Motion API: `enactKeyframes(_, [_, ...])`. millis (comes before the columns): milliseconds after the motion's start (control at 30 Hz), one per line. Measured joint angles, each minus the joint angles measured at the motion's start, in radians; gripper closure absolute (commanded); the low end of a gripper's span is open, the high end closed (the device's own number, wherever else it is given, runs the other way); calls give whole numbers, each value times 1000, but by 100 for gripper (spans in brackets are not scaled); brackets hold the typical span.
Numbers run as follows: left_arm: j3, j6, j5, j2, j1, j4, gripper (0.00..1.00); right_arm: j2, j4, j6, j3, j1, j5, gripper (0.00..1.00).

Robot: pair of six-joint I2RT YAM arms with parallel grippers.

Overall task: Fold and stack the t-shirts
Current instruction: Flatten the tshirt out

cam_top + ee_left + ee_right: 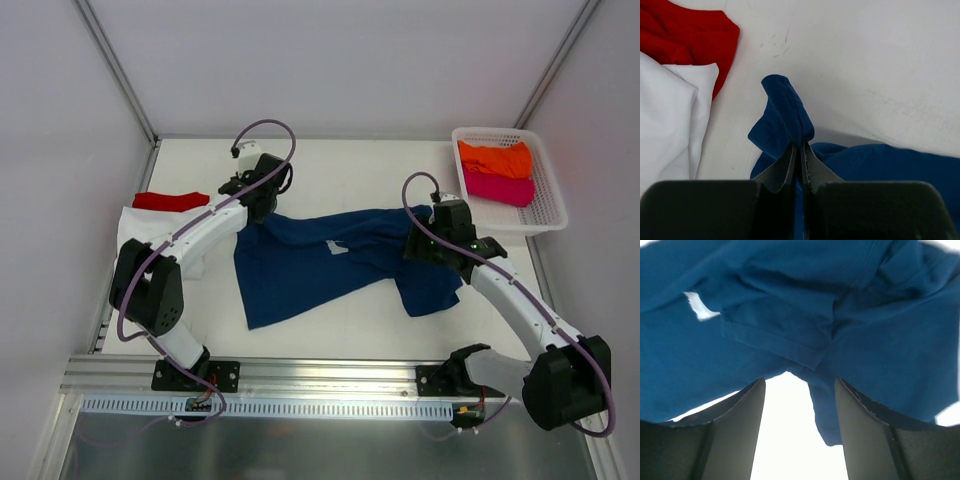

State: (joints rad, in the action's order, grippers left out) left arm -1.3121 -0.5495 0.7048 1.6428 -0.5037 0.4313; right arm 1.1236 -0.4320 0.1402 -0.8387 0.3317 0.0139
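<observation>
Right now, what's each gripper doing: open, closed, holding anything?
Left gripper: closed, pinching a fold of the navy blue t-shirt.
Right gripper: open, fingers spread over that t-shirt, gripping nothing.

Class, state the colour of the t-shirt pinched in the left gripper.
Navy blue. The t-shirt shows best in the left wrist view, pinched by the left gripper.
</observation>
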Motion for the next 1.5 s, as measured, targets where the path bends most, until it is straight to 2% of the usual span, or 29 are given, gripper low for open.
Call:
enactKeyframes(167, [42, -8, -5, -17, 0, -2, 100, 48, 62, 37, 71, 9, -35, 42])
enactKeyframes(500, [51, -9, -23, -24, 0, -9, 100, 189, 151, 85, 84, 54, -48, 50])
enactKeyframes(667, [56, -8, -24, -25, 0, -13, 100, 240, 138, 97, 84, 87, -18, 51])
enactKeyframes(1167, [95, -5, -25, -47, 0, -36, 100, 241, 72, 106, 71, 112, 114, 52])
enactKeyframes(1433, [119, 1, -24, -63, 0, -40, 100, 345, 99, 108, 33, 120, 114, 53])
enactKeyframes(1500, [124, 7, -24, -67, 0, -45, 100, 364, 102, 111, 27, 126, 115, 56])
